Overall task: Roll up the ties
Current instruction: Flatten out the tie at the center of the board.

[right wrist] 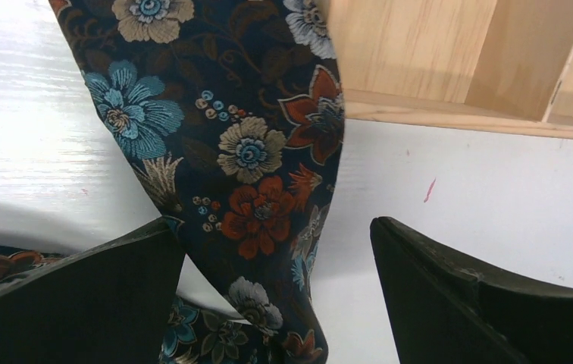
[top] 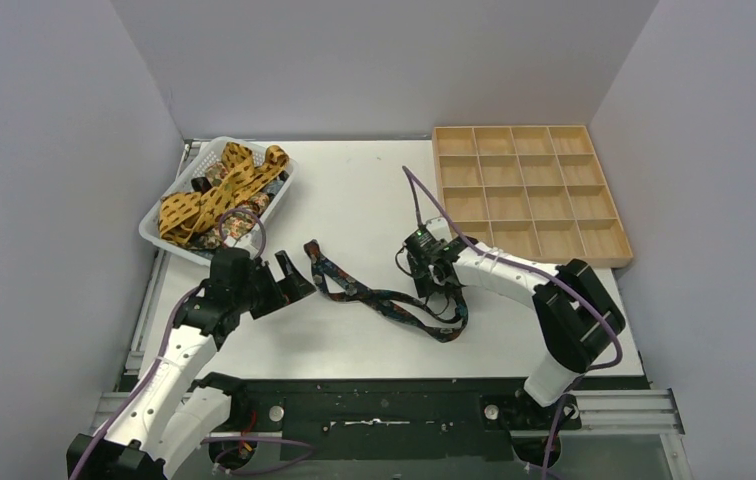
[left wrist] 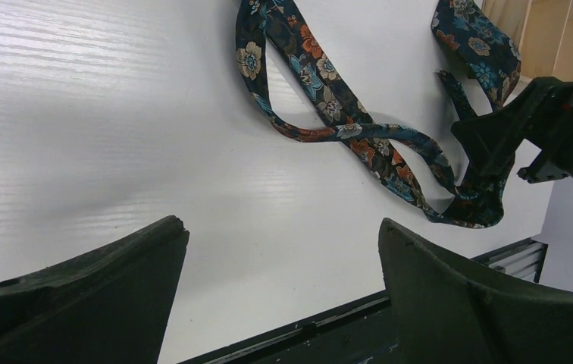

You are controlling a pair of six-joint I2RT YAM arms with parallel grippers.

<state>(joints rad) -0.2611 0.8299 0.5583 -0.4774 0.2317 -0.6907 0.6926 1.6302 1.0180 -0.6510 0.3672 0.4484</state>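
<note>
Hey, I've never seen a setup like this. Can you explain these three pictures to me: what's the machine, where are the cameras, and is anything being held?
These are two robot arms bolted at the near edge of a white table. The wide picture looks down from above and behind them. The other two come from a camera on each wrist, so the dark shapes at the bottom are that arm's own fingers. A dark floral tie lies loosely on the table. The right gripper is over one end of it, jaws open. The left gripper is open beside it. Nothing is held. A white basket holds yellow ties and more floral ones. A wooden tray of compartments sits at the back right.
</note>
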